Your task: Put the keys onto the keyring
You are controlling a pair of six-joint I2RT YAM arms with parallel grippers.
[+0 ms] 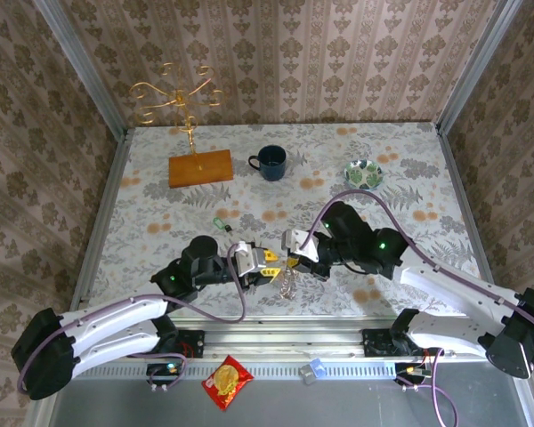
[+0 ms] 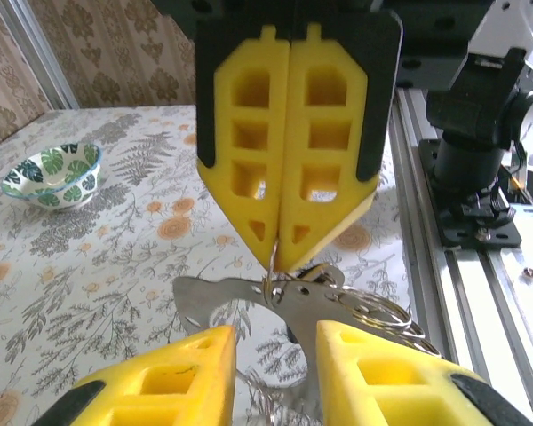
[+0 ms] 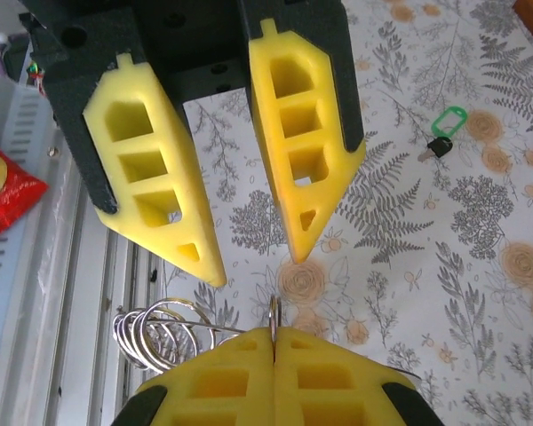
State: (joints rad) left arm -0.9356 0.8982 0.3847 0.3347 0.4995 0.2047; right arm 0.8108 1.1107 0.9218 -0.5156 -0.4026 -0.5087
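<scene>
Both arms, the left arm (image 1: 116, 320) and the right arm (image 1: 454, 289), stretch inward over the near part of the table (image 1: 160, 205), so their grippers meet tip to tip, probably because one side must keep the ring steady while the other brings a key. The right gripper (image 2: 275, 248) is clenched on one thin loop of the keyring (image 2: 366, 308), with the other coils hanging just beside its tips, and the left gripper (image 3: 258, 264) has its jaws apart and grasps nothing. The green-headed key (image 3: 444, 122) lies flat on the table, well apart from both grippers and not yet on the ring.

Bright, even light; blurred near jaws
</scene>
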